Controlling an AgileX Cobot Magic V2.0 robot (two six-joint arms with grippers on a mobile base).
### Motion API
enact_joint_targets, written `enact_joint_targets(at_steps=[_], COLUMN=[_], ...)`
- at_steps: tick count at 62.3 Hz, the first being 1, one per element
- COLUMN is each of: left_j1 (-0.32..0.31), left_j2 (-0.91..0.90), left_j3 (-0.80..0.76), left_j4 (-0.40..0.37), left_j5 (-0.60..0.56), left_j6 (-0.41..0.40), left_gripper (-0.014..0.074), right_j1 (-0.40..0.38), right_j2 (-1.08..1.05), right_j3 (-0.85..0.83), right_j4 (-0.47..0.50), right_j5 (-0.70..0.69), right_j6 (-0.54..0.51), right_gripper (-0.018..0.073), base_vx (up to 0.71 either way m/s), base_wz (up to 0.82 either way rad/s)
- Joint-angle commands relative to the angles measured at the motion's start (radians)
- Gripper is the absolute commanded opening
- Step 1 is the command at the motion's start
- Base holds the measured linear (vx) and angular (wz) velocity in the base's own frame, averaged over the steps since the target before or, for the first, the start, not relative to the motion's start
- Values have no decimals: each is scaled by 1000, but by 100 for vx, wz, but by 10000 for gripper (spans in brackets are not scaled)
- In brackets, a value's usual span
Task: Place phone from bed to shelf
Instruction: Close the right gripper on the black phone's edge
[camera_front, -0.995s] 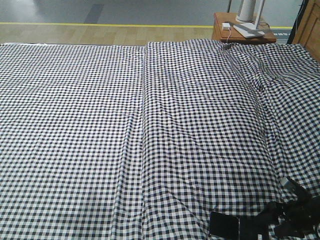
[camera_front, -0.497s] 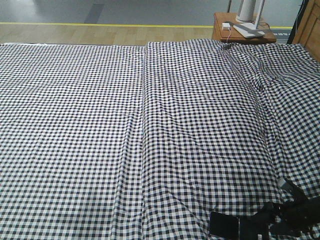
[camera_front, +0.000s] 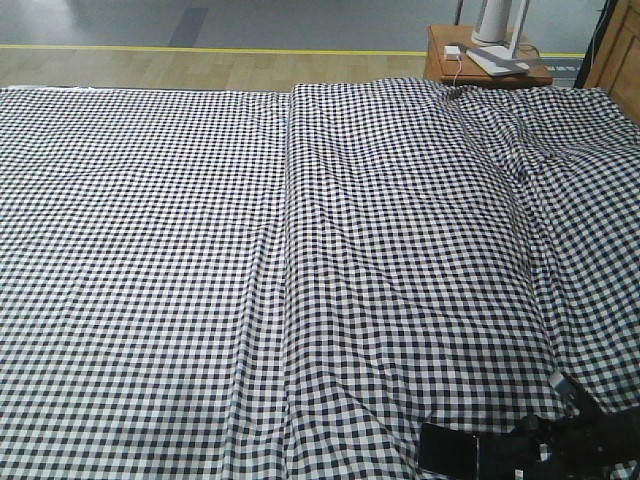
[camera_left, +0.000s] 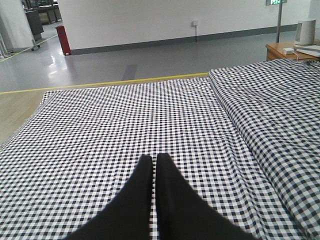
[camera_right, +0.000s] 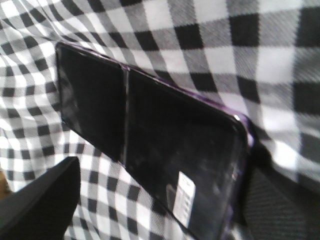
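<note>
Gingham bed (camera_front: 200, 250), black-and-white small check, seam down the middle, fills the front view; pale wood floor and a yellow line beyond its far edge; small brown side table (camera_front: 487, 62) at the far right corner, bearing a white stand (camera_front: 497, 20).

Item: phone (camera_right: 150, 140); glossy black slab, centre crease, purplish metal edge, white sticker (camera_right: 184, 196) near one end; lying flat on the bed, at the near right edge in the front view.

Item: my right gripper (camera_right: 162, 167); low over the cloth, jaws spread with the phone between them; one finger (camera_right: 45, 200) apart from the phone's lower-left edge, check cloth showing in the gap; the other, dark and blurred, just beside the sticker end, contact not discernible.

Item: my left gripper (camera_left: 151, 161); held level at the near side of the bed, out of the front view, jaws pressed together, well apart from the phone.
</note>
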Motion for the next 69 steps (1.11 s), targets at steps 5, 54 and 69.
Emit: enact_joint_targets(at_steps=[5,54,69], left_j1=[-4,-4,-4], left_j2=[-13,-13,-13], left_j3=[-21,-21,-21], left_j4=[-9,-9,-9], left_j5=[-72,-72,-72], left_j6=[-6,-6,-6], left_gripper=[1,1,1], right_j1=[-4,-6,-6], right_j2=[-8,18,16], right_j3=[-35,-51,-51], right_j4=[62,18,19], right_j5=[164,276,458], right_j6=[-48,-84,-127], right_gripper=[595,-15,-11], base_vx=[0,0,0], base_wz=[0,0,0])
